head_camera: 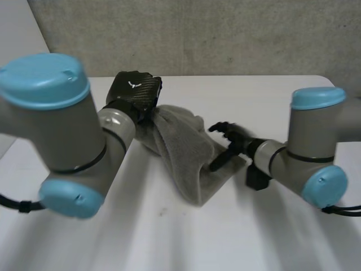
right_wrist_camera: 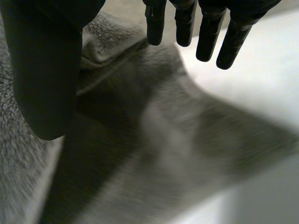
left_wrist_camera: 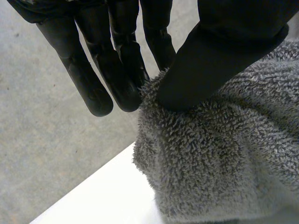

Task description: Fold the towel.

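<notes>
A grey terry towel point(head_camera: 186, 152) lies bunched in the middle of the white table point(head_camera: 169, 237), one end lifted. My left hand point(head_camera: 134, 90) holds that raised end at the towel's far left. In the left wrist view its thumb point(left_wrist_camera: 205, 70) presses the towel's edge point(left_wrist_camera: 210, 158) against the straight fingers point(left_wrist_camera: 121, 79), pinching it. My right hand point(head_camera: 228, 141) moves fast over the towel's right side with fingers spread. The right wrist view has its fingers point(right_wrist_camera: 205, 32) straight and its thumb point(right_wrist_camera: 42, 88) apart from them, over the towel point(right_wrist_camera: 154, 149).
A grey wall point(head_camera: 197, 34) runs behind the table's far edge. Bare table top spreads in front of the towel and to the far right. The wall point(left_wrist_camera: 56, 154) lies beyond the table edge point(left_wrist_camera: 93, 186) in the left wrist view.
</notes>
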Action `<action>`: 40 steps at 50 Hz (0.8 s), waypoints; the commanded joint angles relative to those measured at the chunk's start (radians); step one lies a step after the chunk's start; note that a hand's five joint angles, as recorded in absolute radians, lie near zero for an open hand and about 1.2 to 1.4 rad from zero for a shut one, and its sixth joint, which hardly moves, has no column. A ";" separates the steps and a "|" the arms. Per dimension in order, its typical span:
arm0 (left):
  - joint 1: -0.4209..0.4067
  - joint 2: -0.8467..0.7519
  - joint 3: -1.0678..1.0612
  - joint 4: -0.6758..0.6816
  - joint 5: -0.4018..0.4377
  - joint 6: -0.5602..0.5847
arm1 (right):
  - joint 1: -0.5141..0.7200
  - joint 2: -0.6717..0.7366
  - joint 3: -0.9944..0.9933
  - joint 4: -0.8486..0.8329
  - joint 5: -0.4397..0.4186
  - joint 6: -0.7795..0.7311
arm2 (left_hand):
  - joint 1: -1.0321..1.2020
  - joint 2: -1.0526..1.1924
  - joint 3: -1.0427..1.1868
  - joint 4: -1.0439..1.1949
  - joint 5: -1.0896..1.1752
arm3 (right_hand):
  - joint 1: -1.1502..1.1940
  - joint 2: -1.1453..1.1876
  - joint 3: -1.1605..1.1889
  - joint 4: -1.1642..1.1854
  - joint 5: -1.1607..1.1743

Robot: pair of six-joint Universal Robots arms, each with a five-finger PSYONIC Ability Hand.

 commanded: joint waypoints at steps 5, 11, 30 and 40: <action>-0.060 0.148 -0.164 0.011 -0.020 0.002 | 0.132 0.122 -0.122 0.021 -0.078 0.272 | 0.254 0.185 0.182 0.180 0.205 | 0.793 0.752 0.770 0.754 0.760; -0.062 0.157 -0.190 0.026 -0.128 0.001 | 0.127 0.027 -0.141 0.009 -0.063 0.263 | 0.254 0.185 0.182 0.180 0.205 | 1.208 1.166 1.185 1.168 1.174; -0.290 0.192 -0.339 0.003 -0.194 -0.436 | 0.078 -0.232 -0.095 0.049 -0.057 -0.383 | -0.201 -0.270 -0.272 -0.274 -0.250 | 1.208 1.166 1.185 1.168 1.174; -0.182 0.240 -0.336 -0.093 -0.184 -0.478 | 0.089 -0.244 0.138 0.113 -0.006 -0.765 | -0.891 -0.960 -0.962 -0.964 -0.940 | 1.208 1.166 1.185 1.168 1.174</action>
